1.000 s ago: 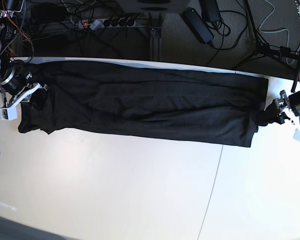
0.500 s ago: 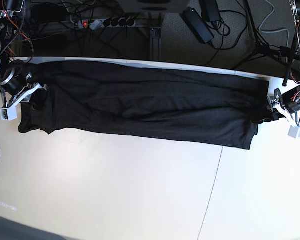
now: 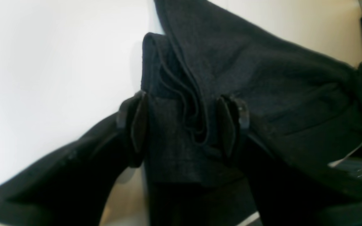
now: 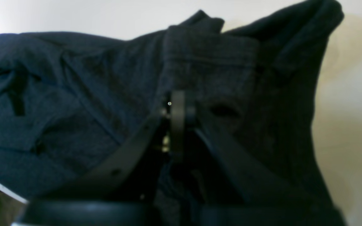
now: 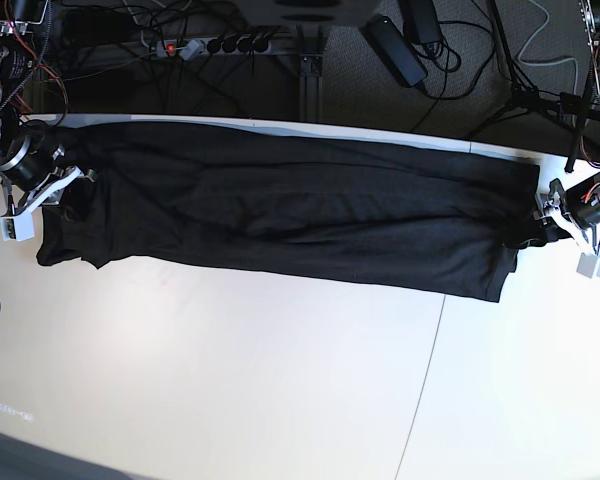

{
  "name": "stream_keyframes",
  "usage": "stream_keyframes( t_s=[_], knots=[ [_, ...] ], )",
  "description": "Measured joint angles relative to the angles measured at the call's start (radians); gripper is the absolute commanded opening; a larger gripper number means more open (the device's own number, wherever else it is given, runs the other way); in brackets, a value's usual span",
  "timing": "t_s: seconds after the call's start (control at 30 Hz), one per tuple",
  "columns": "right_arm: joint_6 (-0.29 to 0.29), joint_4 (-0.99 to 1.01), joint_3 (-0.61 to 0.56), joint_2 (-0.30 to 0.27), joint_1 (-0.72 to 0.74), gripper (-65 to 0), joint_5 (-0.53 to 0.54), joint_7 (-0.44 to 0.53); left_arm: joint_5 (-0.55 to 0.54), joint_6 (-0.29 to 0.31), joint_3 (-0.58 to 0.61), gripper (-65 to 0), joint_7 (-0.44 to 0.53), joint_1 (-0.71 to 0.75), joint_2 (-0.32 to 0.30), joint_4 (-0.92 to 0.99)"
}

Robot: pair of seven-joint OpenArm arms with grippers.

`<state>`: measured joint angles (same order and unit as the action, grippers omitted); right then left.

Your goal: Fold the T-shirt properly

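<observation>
The left end effector (image 3: 182,125) stood partly open with bunched hem folds of the T-shirt (image 5: 280,215) between its fingers, seemingly positioned to pinch that end. The right end effector (image 4: 177,121) was clamped on the opposite end, likely keeping the shirt stretched flat along the worktop (image 5: 230,380) for folding.

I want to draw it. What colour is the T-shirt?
The T-shirt is plain black all over; no print shows. The base view shows it best.

A: surface?
B: white table (image 5: 280,380), thin seam running down its right part.
A: what's on it?
B: black T-shirt (image 5: 280,205), stretched long w/ wrinkles along the far edge, plain side up.
</observation>
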<state>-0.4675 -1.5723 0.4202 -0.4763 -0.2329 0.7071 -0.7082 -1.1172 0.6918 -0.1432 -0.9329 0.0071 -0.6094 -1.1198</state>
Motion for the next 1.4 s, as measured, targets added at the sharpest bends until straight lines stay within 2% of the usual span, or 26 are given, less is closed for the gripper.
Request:
stream_keyframes(
  t_s=[0.1, 0.13, 0.23, 0.27, 0.43, 0.57, 0.77, 0.93, 1.07, 1.17, 1.4],
  knots=[
    [0.000, 0.000, 0.000, 0.000, 0.000, -65.0, 0.000, 0.000, 0.043, 0.006, 0.000, -27.2, 0.019, 0.000, 0.000, -0.003],
    [0.000, 0.000, 0.000, 0.000, 0.000, -65.0, 0.000, 0.000, 0.044, 0.006, -0.002, -29.8, 0.019, 0.000, 0.001, -0.004],
    [0.000, 0.000, 0.000, 0.000, 0.000, -65.0, 0.002, 0.000, 0.076, 0.005, -0.008, -47.5, 0.029, 0.000, 0.018, -0.003],
    [0.000, 0.000, 0.000, 0.000, 0.000, -65.0, 0.003, 0.000, 0.079, 0.005, -0.009, -51.5, 0.028, 0.001, 0.028, -0.002],
    [0.000, 0.000, 0.000, 0.000, 0.000, -65.0, 0.004, 0.000, 0.109, 0.005, -0.009, -65.0, 0.066, -0.002, 0.109, -0.004],
    [0.000, 0.000, 0.000, 0.000, 0.000, -65.0, 0.004, 0.000, 0.114, 0.007, 0.012, -65.0, 0.104, 0.003, 0.149, -0.006],
    [0.000, 0.000, 0.000, 0.000, 0.000, -65.0, 0.003, -0.004, 0.108, 0.013, 0.044, -65.0, 0.109, 0.000, 0.158, -0.011],
    [0.000, 0.000, 0.000, 0.000, 0.000, -65.0, 0.006, -0.004, 0.100, 0.018, 0.005, -65.0, 0.065, -0.002, 0.133, -0.008],
    [0.000, 0.001, 0.000, 0.000, 0.000, -65.0, 0.038, -0.005, 0.150, 0.019, -0.073, -65.0, 0.032, -0.017, 0.089, 0.002],
    [0.000, 0.001, 0.000, 0.000, 0.000, -65.0, 0.061, -0.007, 0.189, 0.019, -0.078, -65.0, 0.004, -0.049, 0.053, 0.007],
    [0.000, 0.002, 0.000, 0.000, 0.045, -65.0, 0.090, -0.007, 0.232, 0.015, -0.072, -65.0, -0.005, -0.137, 0.047, 0.009]
  ],
)
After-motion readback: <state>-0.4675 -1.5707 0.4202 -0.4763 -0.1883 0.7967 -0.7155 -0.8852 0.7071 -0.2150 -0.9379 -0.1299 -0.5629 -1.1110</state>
